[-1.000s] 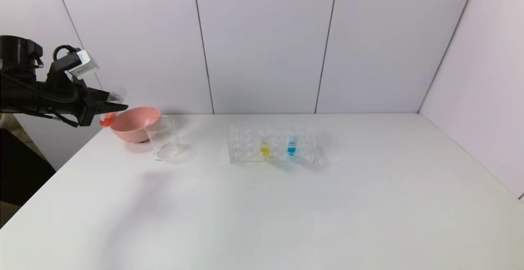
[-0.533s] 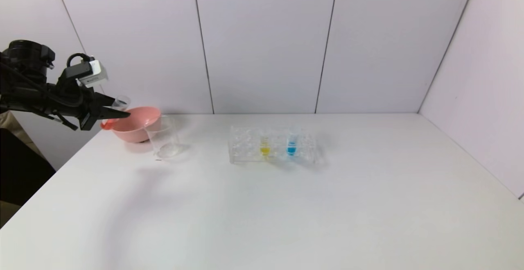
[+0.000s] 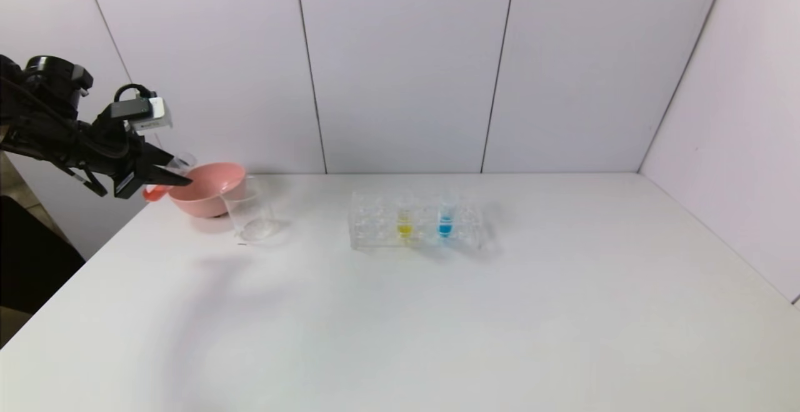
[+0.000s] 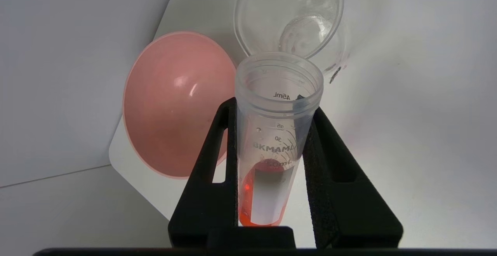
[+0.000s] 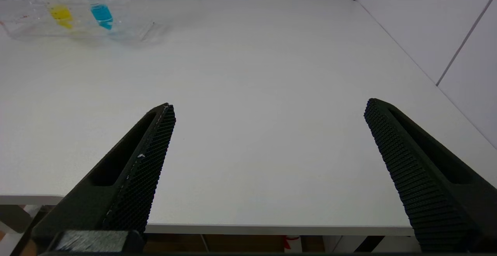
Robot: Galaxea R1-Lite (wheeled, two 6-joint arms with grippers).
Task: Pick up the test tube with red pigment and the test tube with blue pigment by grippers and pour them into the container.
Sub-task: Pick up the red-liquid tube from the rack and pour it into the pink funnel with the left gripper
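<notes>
At your far left, the left gripper [image 3: 164, 173] clamps the test tube with red pigment [image 4: 273, 139], tilted above the table's left edge beside the pink bowl [image 3: 209, 188]. The container [image 3: 249, 208] stands just right of the bowl. The test tube with blue pigment [image 3: 445, 219] sits in the rack [image 3: 375, 224]. Your right gripper [image 5: 268, 166] hangs wide apart over the near edge.

Black arm [image 3: 50, 140], looped cable, white-grey box [image 3: 150, 115].
</notes>
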